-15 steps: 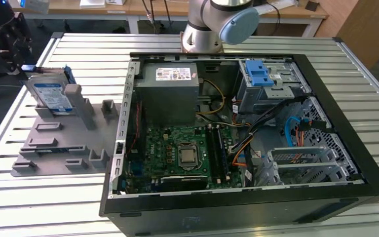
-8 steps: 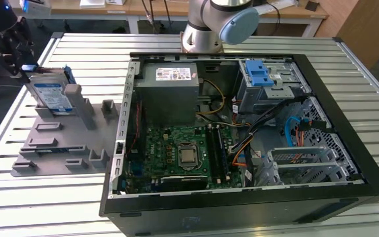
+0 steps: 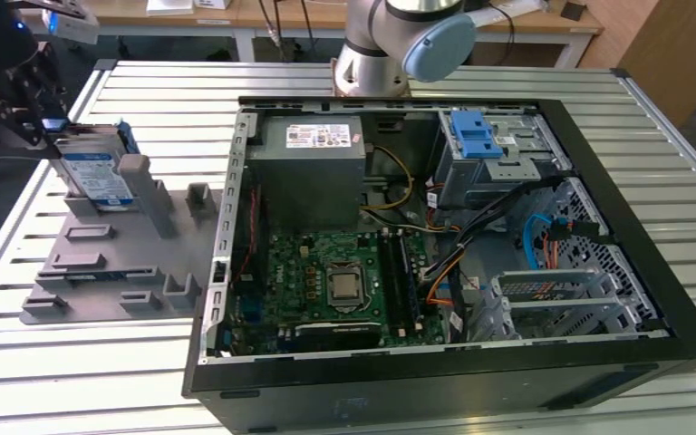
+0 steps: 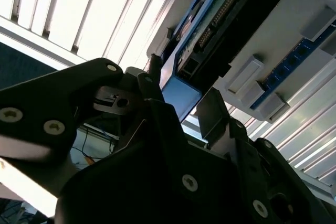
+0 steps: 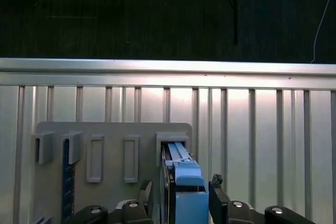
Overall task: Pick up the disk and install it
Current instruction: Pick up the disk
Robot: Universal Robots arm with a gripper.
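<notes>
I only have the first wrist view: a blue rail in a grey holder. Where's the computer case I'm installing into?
Observer: The open computer case sits at the exterior view's right of the grey holder.
Operator: Which way is my pick turned?
Observer: The disk stands upright, label toward the exterior camera, gripper at its upper end.
Operator: Anything blue inside the case?
Observer: A silver cage with a blue latch is in the case's far-right corner, exterior view.

I log colours: disk (image 3: 97, 177) silver, blue-white label, blue rails; gripper (image 5: 182, 188) black; fixture plate (image 3: 106, 263) grey; table (image 3: 82, 362) silver, slatted; motherboard (image 3: 336, 281) green.
</notes>
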